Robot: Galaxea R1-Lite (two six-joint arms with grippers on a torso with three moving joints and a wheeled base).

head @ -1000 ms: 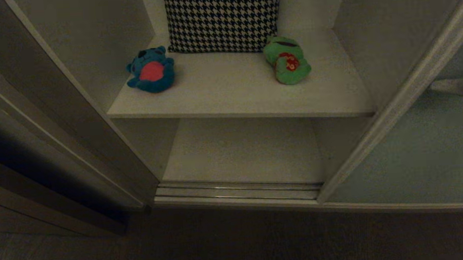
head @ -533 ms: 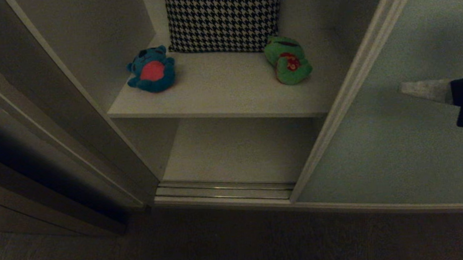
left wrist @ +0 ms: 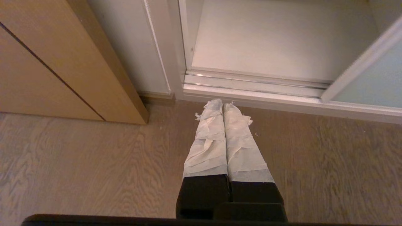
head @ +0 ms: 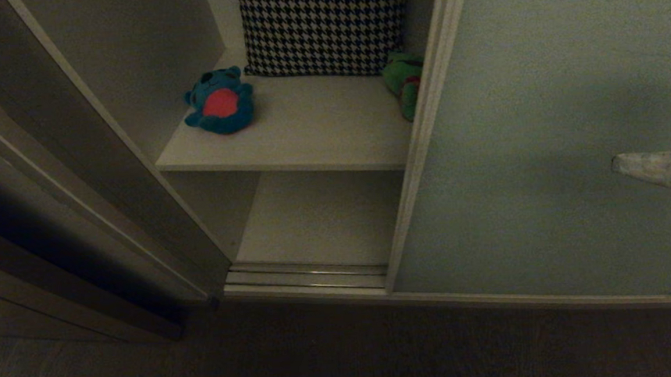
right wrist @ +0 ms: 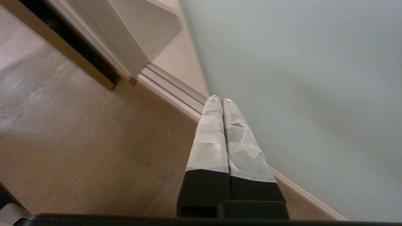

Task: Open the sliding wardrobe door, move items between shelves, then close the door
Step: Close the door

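The pale grey-green sliding wardrobe door (head: 540, 112) covers the right part of the opening. Its beige edge hides half of the green frog (head: 400, 77). The blue plush with a red belly (head: 219, 102) lies at the left of the upper shelf (head: 309, 132). The lower shelf (head: 314, 225) is bare. My right gripper (head: 616, 162) is shut and empty. Its taped fingertips sit close against the door's face (right wrist: 298, 62) at the right edge of the head view; contact cannot be told. My left gripper (left wrist: 221, 103) is shut and empty, low over the floor before the door track (left wrist: 251, 86).
A black-and-white houndstooth pillow (head: 320, 26) leans at the back of the upper shelf. A light tan wooden side panel (head: 52, 229) stands to the left of the wardrobe. Wood floor (head: 322, 352) runs along the front.
The door has slid left across the opening and now half covers the green frog. My right gripper has moved down and to the right in the head view. The left arm is still.
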